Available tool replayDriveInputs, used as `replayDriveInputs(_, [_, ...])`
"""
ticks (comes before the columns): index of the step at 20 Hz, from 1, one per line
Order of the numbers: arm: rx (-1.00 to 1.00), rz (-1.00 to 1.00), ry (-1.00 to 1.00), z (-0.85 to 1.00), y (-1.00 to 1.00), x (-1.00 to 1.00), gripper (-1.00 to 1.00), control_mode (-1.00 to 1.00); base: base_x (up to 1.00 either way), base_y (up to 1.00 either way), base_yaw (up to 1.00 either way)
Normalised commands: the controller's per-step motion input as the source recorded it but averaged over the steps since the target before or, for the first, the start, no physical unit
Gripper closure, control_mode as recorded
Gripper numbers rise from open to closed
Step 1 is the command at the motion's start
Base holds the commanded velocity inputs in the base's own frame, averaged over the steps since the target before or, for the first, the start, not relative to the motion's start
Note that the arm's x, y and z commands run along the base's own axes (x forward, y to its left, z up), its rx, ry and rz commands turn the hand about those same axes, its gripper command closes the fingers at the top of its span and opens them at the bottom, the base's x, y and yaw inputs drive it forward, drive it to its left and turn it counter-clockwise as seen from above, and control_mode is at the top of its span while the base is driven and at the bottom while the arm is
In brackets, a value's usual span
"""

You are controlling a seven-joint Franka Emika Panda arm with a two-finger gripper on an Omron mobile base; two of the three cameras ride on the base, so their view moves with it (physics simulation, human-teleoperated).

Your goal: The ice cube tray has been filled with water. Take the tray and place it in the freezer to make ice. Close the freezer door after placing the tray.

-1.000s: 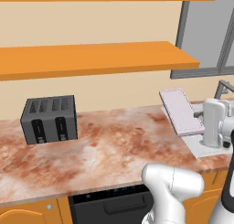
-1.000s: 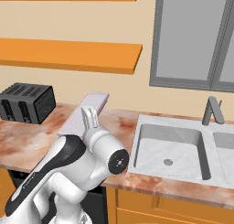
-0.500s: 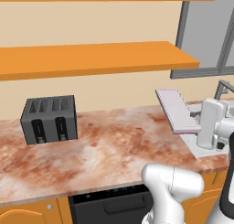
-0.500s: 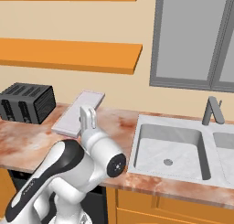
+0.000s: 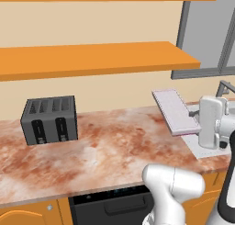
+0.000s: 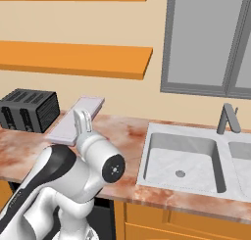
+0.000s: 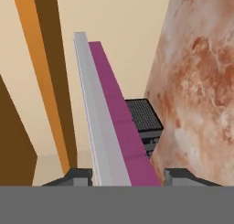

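The ice cube tray (image 5: pixel 175 110) is a thin lavender-grey slab with a magenta underside, held a little above the marbled counter (image 5: pixel 114 137). My gripper (image 5: pixel 194 127) is shut on its right long side. From the right base view the tray (image 6: pixel 91 107) stretches mostly to the lower left of the gripper (image 6: pixel 82 124). Along the hand view the tray (image 7: pixel 109 127) runs edge-on between the two fingertips (image 7: pixel 80 176) of the gripper (image 7: pixel 128 177). The freezer and its door are out of view.
A dark grey toaster (image 5: pixel 49 120) stands on the counter's left part, also seen as toaster (image 6: pixel 27 109). A sink (image 6: pixel 181 156) with a faucet (image 6: pixel 226 119) lies to the right. Orange shelves (image 5: pixel 92 59) hang above. A grey window (image 6: pixel 206 38) sits over the sink.
The arm has carried the tray a little to the left over the counter, with the grip kept. The toaster and the views have not shifted.
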Motion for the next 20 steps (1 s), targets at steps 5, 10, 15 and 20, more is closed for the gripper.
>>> replayDriveInputs(5, [0.0, 0.0, 0.0, 0.0, 0.01, -0.12, 1.0, 1.0, -0.13, 0.0, 0.0])
replayDriveInputs(10, [0.0, 0.0, 0.0, 0.0, 0.0, 0.0, 1.0, 1.0, -0.52, 0.0, 0.0])
replayDriveInputs(15, [0.0, 0.0, 0.0, 0.0, 0.0, 0.0, 1.0, 1.0, -0.69, -0.01, 0.0])
replayDriveInputs(20, [0.0, 0.0, 0.0, 0.0, 0.0, 0.0, 1.0, 1.0, -0.85, -0.16, 0.0])
